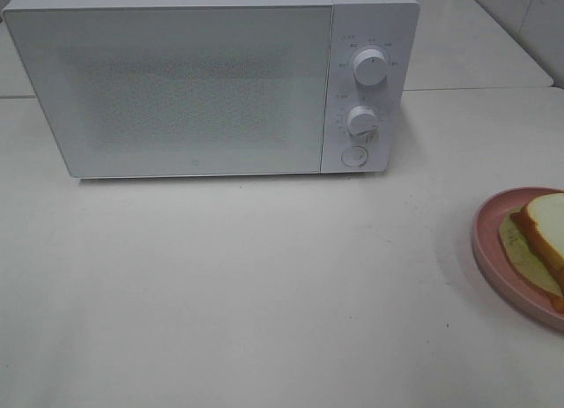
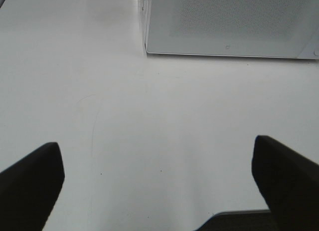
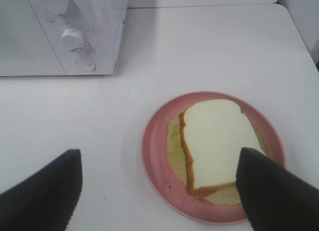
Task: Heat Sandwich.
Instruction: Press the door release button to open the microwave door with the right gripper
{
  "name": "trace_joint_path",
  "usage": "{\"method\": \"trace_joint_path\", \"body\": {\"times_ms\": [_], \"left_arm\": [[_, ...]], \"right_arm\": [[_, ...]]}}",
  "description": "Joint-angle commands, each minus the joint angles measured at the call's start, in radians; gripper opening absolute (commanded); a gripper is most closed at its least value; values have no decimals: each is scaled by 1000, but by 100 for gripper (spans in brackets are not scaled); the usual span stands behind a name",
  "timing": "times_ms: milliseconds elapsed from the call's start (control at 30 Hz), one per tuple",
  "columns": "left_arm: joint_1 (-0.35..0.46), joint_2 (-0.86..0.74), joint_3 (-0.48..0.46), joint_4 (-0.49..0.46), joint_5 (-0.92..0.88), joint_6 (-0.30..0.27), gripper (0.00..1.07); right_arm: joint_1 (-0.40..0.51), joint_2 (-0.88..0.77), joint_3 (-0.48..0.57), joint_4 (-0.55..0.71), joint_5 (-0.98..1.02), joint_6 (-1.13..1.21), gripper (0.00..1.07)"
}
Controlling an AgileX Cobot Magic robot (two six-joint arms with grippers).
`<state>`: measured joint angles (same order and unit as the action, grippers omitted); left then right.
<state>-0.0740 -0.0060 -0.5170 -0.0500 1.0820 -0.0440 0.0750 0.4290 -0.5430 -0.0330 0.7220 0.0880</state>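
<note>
I read the right pincer spread apart, the sandwich on its pink plate between the fingers. Left pincer spread apart over the bench. Microwave dial markings are illegible.

From the high exterior camera we look down and forward over the white table at the front of the microwave, which fills the upper part of this view. The pink plate is cut off by its right edge. From the left wrist camera we look steeply down on the table, between that arm's dark fingers, toward the microwave's lower front edge. From the right wrist camera we look steeply down, close above the plate and sandwich, with the microwave's knobs beyond. We share the microwave across all three views and the plate across two.
</note>
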Motion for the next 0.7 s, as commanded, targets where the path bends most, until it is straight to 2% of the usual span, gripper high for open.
{"method": "trace_joint_path", "body": {"times_ms": [33,700], "left_arm": [[-2,-23,2,-2,-15,2,97],[-2,-23,2,-2,-15,2,97]], "right_arm": [[-1,73,-7,-3,-65,-8,80],[-1,497,-7,-2,-419,-8,76]]}}
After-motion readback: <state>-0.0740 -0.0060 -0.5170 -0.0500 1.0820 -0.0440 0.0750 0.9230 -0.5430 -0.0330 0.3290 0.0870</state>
